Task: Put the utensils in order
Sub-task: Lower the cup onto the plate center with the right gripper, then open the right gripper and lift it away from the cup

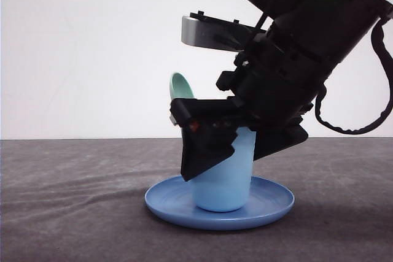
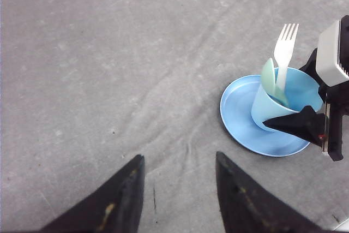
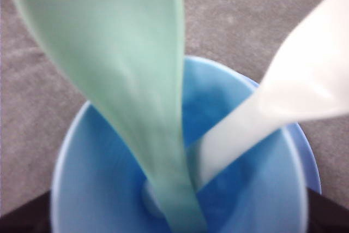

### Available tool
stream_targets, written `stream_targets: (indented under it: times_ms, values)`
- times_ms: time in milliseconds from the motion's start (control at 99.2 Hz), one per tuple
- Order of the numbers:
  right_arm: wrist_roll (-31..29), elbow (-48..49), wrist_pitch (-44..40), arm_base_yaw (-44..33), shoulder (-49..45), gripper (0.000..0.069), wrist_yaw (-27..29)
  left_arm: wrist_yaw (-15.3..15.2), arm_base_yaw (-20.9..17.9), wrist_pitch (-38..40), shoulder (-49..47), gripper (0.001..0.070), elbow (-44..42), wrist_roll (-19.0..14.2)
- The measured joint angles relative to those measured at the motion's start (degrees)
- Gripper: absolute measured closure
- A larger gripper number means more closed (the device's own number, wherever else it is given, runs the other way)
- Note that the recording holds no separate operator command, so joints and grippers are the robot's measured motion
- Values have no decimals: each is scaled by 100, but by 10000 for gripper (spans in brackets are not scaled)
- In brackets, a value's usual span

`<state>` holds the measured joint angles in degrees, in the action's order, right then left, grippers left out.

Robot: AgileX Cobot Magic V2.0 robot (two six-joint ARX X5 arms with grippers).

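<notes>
Left fingers [image 2: 177, 200] parted and empty, right fingers' [image 1: 212, 151] spread unclear, hiding cup [image 1: 230, 182] holding spoon [image 1: 182, 85] and fork [image 2: 284, 53]

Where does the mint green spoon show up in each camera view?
Front view: spoon bowl pokes up behind the right gripper.
Left wrist view: spoon stands in the cup beside the fork.
Right wrist view: spoon, blurred, close up.
Shared landmark: the cup.

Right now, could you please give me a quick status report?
Left gripper open over bare table. Right gripper around light blue cup, state unclear. White plastic fork and mint-green spoon stand in cup.
</notes>
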<state>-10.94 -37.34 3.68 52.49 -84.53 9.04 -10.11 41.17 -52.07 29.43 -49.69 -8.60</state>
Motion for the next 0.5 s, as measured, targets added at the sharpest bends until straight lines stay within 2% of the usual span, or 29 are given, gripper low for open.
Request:
stream_targets:
  times_ms: [71, 151, 303, 504]
  values:
    - [-15, 0, -24, 0, -9, 98, -2, 0, 0, 2, 0, 470, 0, 0]
    - [-44, 0, -107, 0, -9, 57, -2, 0, 0, 0, 0, 470, 0, 0]
    - [-46, -2, -511, 0, 146, 43, -2, 0, 0, 0, 0, 470, 0, 0]
    - [-46, -240, -1165, 0, 863, 42, -2, 0, 0, 0, 0, 470, 0, 0]
